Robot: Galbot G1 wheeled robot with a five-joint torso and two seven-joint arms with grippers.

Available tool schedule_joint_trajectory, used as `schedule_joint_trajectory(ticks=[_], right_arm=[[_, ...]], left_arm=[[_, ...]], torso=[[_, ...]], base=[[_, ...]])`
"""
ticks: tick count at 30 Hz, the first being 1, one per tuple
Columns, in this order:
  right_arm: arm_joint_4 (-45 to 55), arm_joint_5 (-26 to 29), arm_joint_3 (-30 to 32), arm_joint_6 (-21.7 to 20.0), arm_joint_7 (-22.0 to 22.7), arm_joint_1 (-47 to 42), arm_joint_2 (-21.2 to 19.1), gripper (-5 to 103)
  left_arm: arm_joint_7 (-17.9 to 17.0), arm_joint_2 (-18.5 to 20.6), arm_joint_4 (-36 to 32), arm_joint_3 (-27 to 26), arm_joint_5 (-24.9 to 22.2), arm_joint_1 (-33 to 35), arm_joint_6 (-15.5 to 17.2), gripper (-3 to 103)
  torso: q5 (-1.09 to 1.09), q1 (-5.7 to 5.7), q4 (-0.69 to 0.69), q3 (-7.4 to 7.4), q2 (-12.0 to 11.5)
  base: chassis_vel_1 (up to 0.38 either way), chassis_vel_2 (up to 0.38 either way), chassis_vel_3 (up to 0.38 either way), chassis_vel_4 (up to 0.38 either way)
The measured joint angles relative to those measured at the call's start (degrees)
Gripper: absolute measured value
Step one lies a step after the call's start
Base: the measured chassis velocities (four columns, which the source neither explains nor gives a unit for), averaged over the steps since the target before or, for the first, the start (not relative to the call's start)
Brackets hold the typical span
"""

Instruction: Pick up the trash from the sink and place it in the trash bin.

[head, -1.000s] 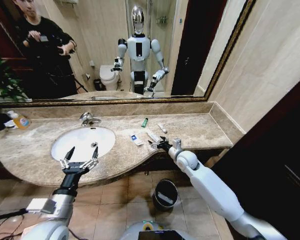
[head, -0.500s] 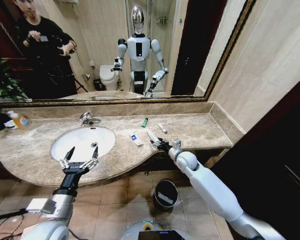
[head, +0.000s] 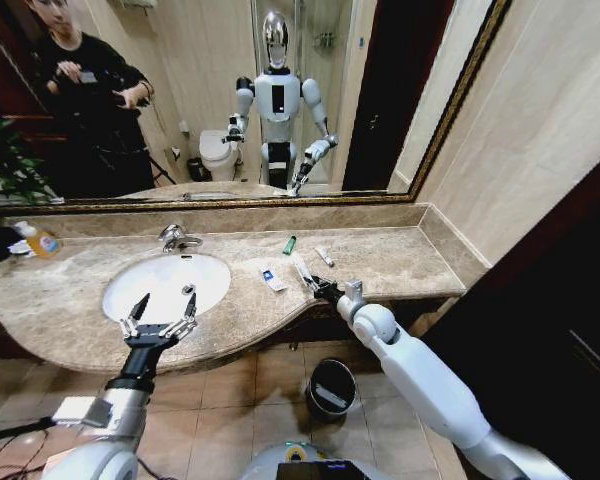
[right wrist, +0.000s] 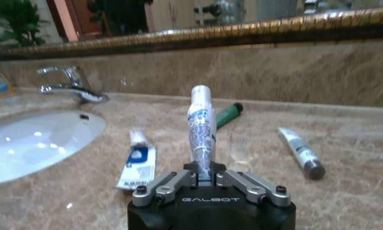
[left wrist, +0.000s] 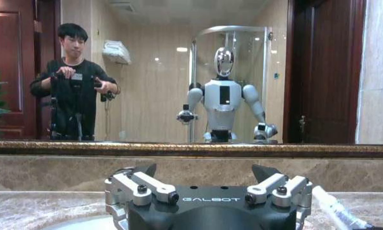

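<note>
While the left gripper (head: 161, 308) hovers over the near rim of the sink (head: 130, 275) with its fingers (left wrist: 142, 185) spread and nothing between them, it looks parked there so that the other arm has the counter (head: 400, 255) to itself. Just right of the basin a white packet (head: 272, 279) with a blue mark lies flat on the marble, and farther back, near the wall, lie a green tube (head: 289, 244) and a small white tube (head: 324, 256). The right gripper (head: 317, 287) is clenched on the tail end of a white tube (right wrist: 201, 125), whose capped end points up and away toward the mirror; gripping by the flat crimp probably gives the surest hold. This tube is off the counter, near its front edge. The bin (head: 331, 386) stands on the floor below, right under that edge, its mouth open. The way down seems free, though the arm must first draw back past the marble lip.
</note>
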Motion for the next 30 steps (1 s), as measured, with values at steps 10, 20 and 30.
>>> schedule_joint_trajectory(ticks=[10, 20, 30], right_arm=[[10.2, 0.7, 6.8, 0.4, -0.9, -8.3, -3.1, 10], [24.1, 0.3, 15.6, 1.8, 0.0, -26.2, -6.9, 10], [30.0, -1.9, 16.8, 2.5, 1.4, -35.3, -4.9, 10]], left_arm=[[0.0, 0.0, 0.0, 0.0, 0.0, 0.0, 0.0, 100], [0.0, 0.0, 0.0, 0.0, 0.0, 0.0, 0.0, 100], [0.0, 0.0, 0.0, 0.0, 0.0, 0.0, 0.0, 100]], torso=[[0.00, 0.00, 0.00, 0.00, 0.0], [0.01, 0.00, -0.01, -0.01, 0.0], [0.00, 0.00, 0.00, -0.01, 0.0]], base=[[0.000, 0.000, 0.000, 0.000], [0.000, 0.000, 0.000, 0.000], [0.000, 0.000, 0.000, 0.000]])
